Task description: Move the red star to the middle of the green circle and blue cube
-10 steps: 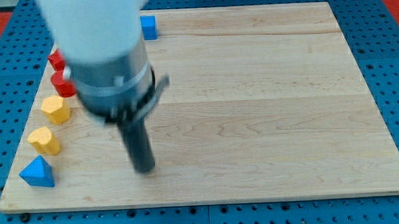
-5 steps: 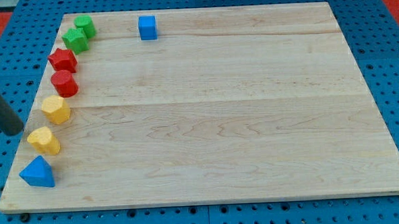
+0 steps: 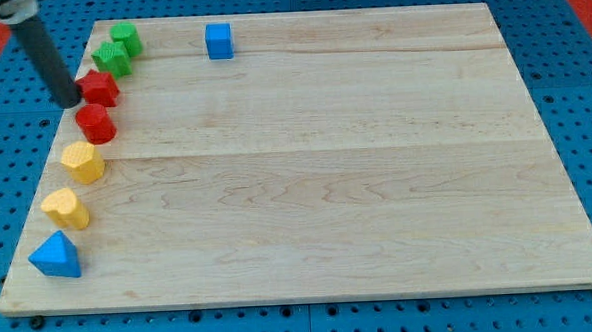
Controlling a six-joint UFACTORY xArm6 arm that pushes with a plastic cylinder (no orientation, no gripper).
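Eight blocks on the bench (image 3: 377,182), all but one strung down its left edge. Where is the red star (image 3: 98,88)?

— Near the view's top left, just below the green star (image 3: 111,60) and the green circle (image 3: 125,38), with a red cylinder (image 3: 96,124) beneath it. The blue cube (image 3: 218,40) stands apart, to the right along the top edge.

— And the jaws?

— None fitted; the arm ends in a rod and grips nothing. My tip (image 3: 70,100) sits at the star's left side, touching or very nearly so.

— How will the star handle?

— By my judgement light, rigid and free-sliding. Its points could make it spin under an off-centre push, so contact belongs on the lower-left flank, driving up and right past the green star.
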